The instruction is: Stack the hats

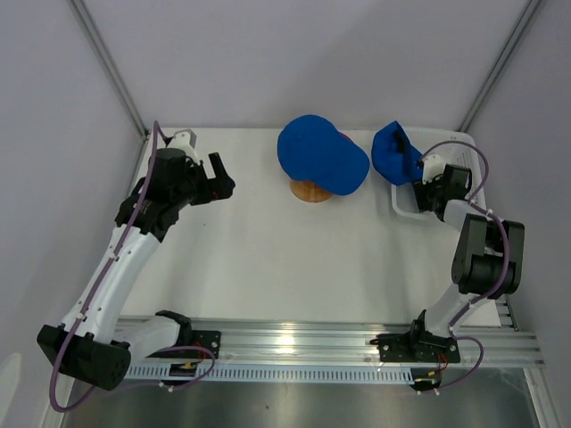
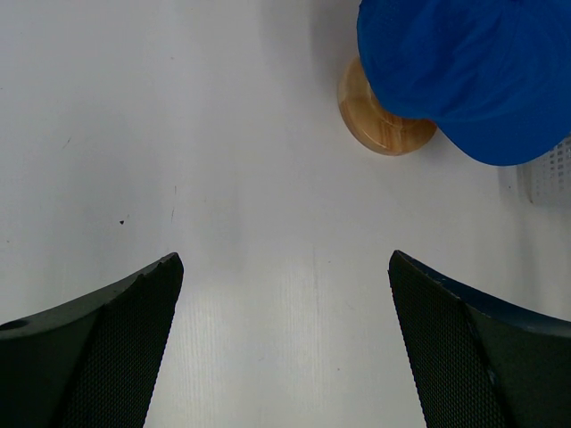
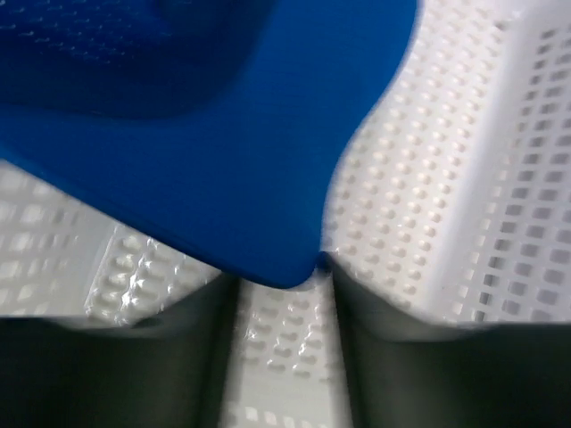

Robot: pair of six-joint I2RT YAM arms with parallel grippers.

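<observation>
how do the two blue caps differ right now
The stand cap sits crown up on the wooden stand; the basket cap is tipped on edge over the white basket. No gripper touches the stand cap; the basket cap's brim meets the right gripper. Both are royal blue.

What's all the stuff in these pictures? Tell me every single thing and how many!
Caps: two, blue; first cap on the stand, second cap at the basket, by the right gripper.
Stand: one, light wood, far middle of the table.
Basket: one, white mesh, far right.
Table: one, white, under everything.
Grippers: two, black; left gripper open over the table, right gripper down in the basket with the second cap's edge at its fingertips.
</observation>
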